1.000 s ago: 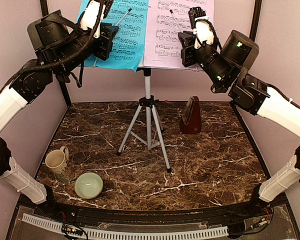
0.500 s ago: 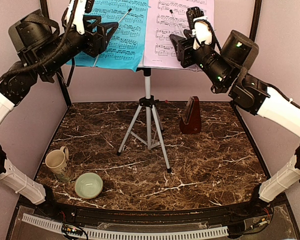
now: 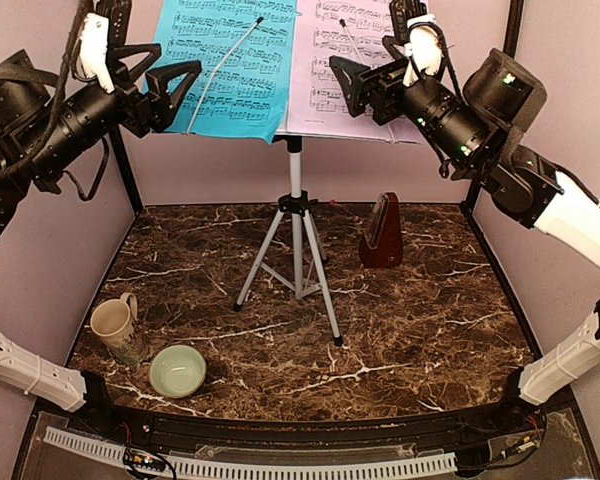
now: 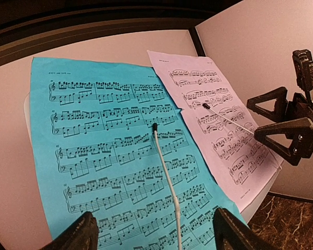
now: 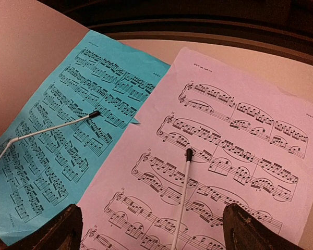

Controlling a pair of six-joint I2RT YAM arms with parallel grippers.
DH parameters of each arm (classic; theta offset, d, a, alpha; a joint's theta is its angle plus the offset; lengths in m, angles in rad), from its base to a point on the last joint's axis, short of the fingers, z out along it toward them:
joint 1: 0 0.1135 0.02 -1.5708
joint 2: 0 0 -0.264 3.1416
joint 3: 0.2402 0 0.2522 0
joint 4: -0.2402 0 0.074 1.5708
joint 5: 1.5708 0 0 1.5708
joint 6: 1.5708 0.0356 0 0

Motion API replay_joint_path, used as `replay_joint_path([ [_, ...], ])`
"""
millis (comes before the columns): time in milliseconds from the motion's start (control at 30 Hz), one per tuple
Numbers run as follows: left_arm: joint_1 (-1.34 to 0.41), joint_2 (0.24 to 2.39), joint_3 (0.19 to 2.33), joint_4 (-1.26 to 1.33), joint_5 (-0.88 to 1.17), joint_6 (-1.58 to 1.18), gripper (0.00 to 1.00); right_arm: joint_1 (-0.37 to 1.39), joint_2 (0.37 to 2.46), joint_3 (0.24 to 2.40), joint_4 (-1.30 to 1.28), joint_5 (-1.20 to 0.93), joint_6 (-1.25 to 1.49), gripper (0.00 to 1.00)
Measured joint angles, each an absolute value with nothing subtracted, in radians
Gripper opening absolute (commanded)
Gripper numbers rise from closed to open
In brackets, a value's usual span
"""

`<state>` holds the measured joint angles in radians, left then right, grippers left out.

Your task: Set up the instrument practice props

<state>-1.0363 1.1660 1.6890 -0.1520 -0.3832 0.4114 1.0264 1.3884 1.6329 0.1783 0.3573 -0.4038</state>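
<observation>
Shows the left gripper (image 3: 175, 60) at upper left, released and empty, beside the blue page (image 3: 235, 70). Has that sheet and the pink page (image 3: 315, 115) side by side on the music stand (image 3: 296, 215), top centre; finds the right gripper (image 3: 367, 38) released at upper right, the metronome (image 3: 383, 232) below it.

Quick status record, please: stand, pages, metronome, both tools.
music stand: upright, tripod spread on table
pages: blue page left, pink page right, both on the stand, a wire holder over each
metronome: upright, right of stand
left tool: open, empty, facing blue page
right tool: open, empty, facing pink page
other: mug and bowl near-left of table
</observation>
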Motion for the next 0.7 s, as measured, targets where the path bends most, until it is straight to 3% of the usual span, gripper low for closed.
replay_joint_path([
  [300,-1.036,0.971,1.481,-0.178,-0.358,0.305,0.79,1.068,1.288,1.604,0.067,0.197,-0.402,1.0],
  [700,-1.036,0.772,1.132,-0.173,-0.435,0.106,0.81,1.114,0.965,1.184,0.025,0.067,-0.237,0.99],
])
